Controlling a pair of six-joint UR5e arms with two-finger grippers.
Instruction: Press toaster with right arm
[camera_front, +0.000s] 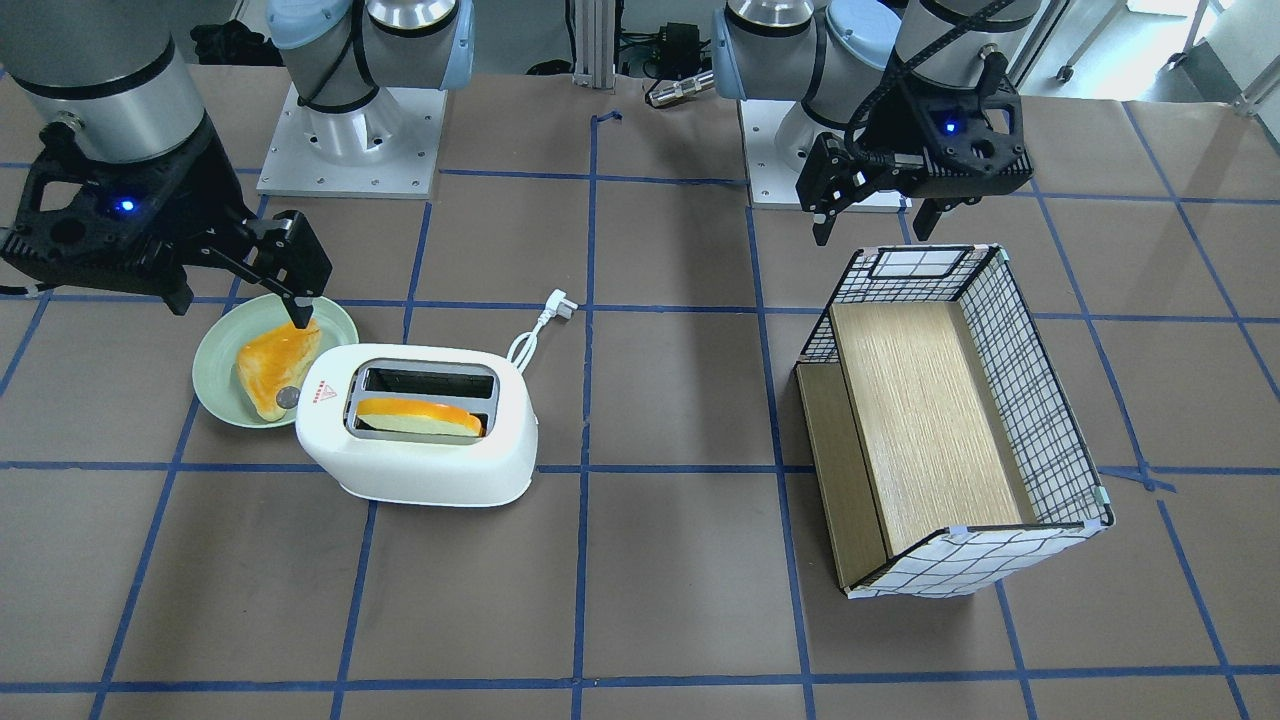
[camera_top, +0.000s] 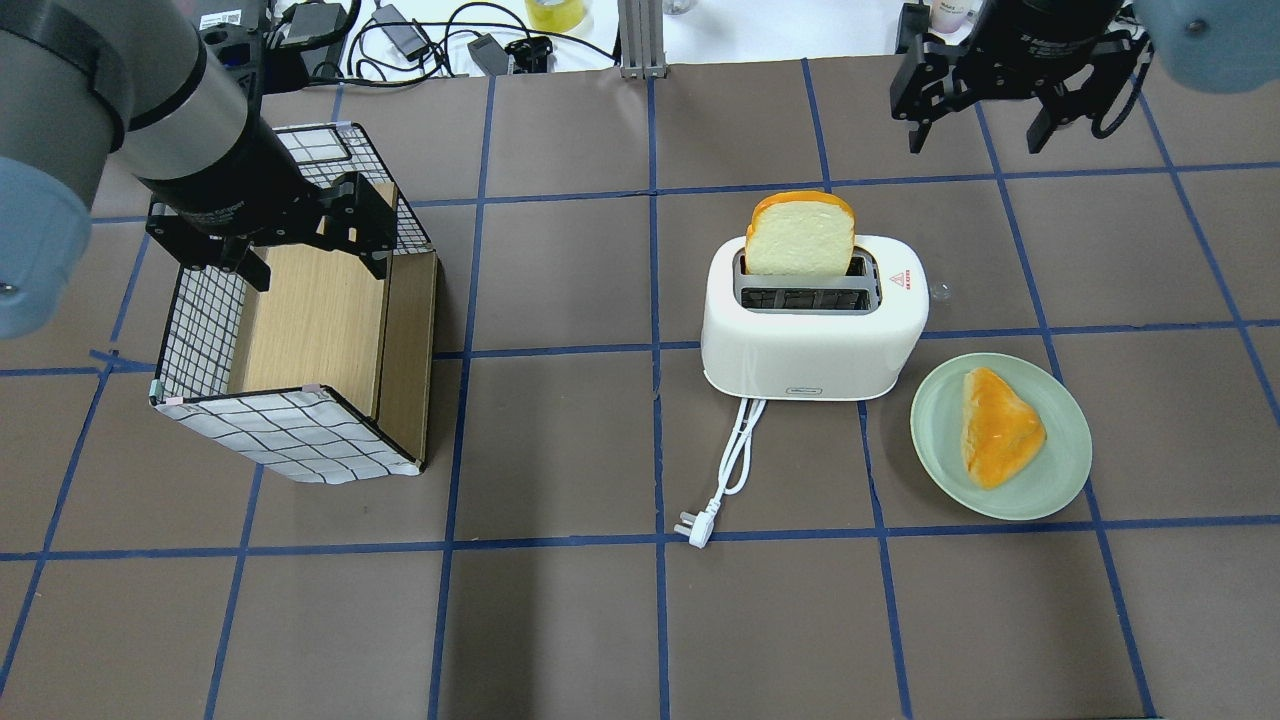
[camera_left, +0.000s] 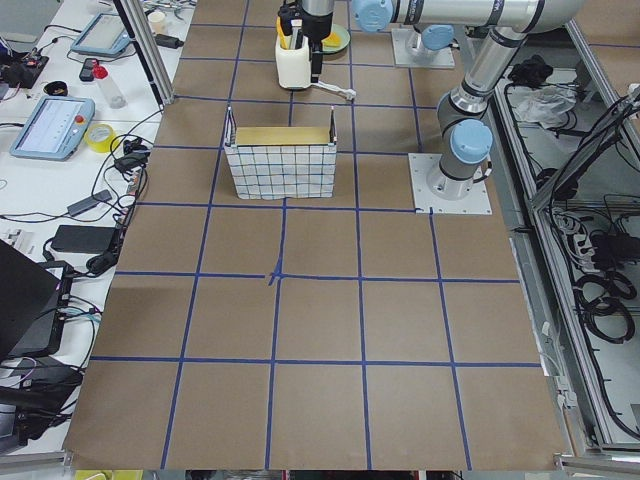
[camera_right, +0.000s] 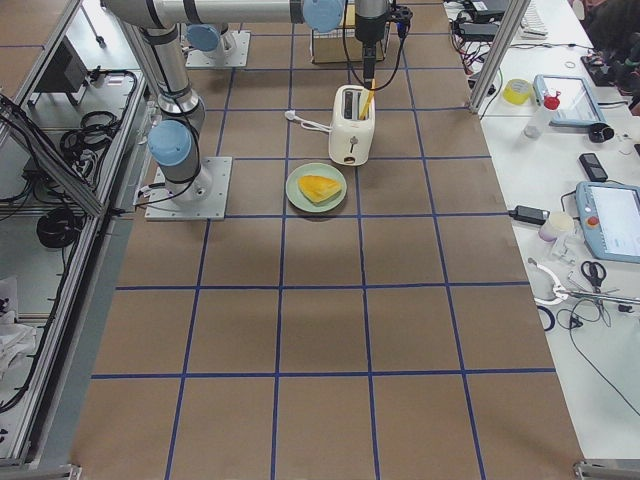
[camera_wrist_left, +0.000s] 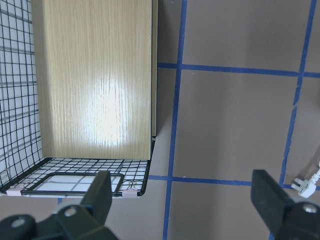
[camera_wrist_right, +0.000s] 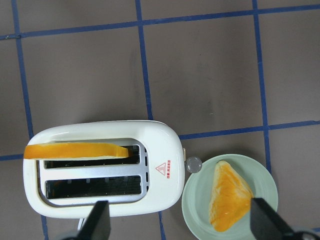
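The white two-slot toaster (camera_top: 810, 345) stands mid-table and also shows in the front view (camera_front: 420, 470) and the right wrist view (camera_wrist_right: 155, 200). A slice of bread (camera_top: 800, 235) stands in its far slot. Its grey knob (camera_wrist_right: 193, 163) is at the end facing the plate. My right gripper (camera_front: 240, 298) is open and empty. It hangs high over the toaster's knob end and the plate, touching neither, as the overhead view (camera_top: 985, 125) also shows. My left gripper (camera_top: 315, 262) is open and empty above the grid-patterned box.
A green plate (camera_top: 1060, 470) holding a bread piece (camera_top: 1000, 425) sits beside the toaster's knob end. The toaster's white cord and plug (camera_top: 700, 525) trail toward the robot. The grid-patterned box (camera_top: 290, 435) with a wooden floor lies on the robot's left side.
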